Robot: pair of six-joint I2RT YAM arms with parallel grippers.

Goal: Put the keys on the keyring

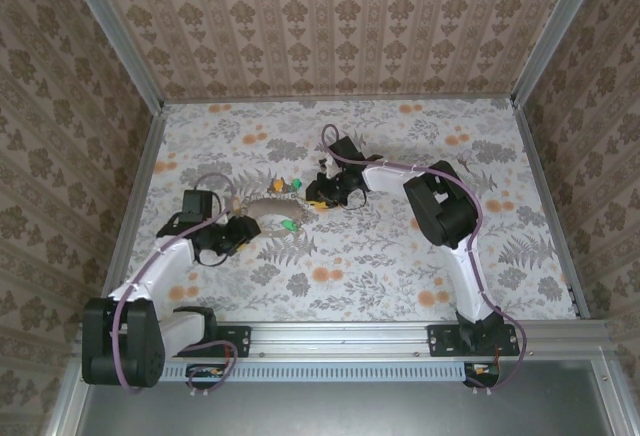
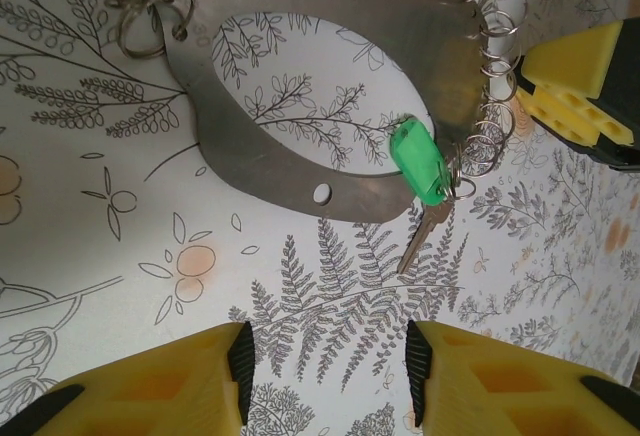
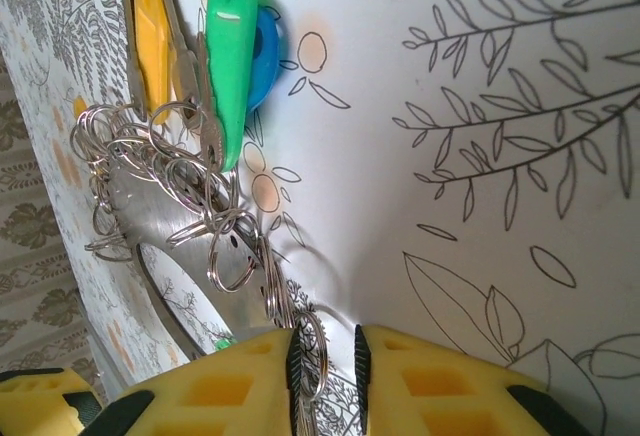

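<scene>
Patterned wallpaper [image 1: 330, 16] closes in a desk [image 1: 400, 276] with a floral-printed top. On it lies the keyring [image 2: 250, 171], a flat grey metal band bent into an oval and strung with small wire split rings [image 2: 495, 16]. One green-headed key [image 2: 420, 161] hangs at the band's near curve, apparently by a ring. In the right wrist view, beyond a tangle of rings, lie a second green-headed key [image 3: 228, 56], a yellow-headed key [image 3: 150, 31] and a blue-headed key [image 3: 268, 46].

The right pincer [image 3: 325, 351] is part open around a single split ring [image 3: 312, 356] at the band's edge. The left pincer [image 2: 328, 366] is released and grasps nothing, poised just short of the green-headed key.

Three things could go wrong from here. The thin ring may twist or slip out of the part-open right pincer. The band, which the left pincer does not hold, may slide across the desk when pulled. The crowded rings may also snag one another.
</scene>
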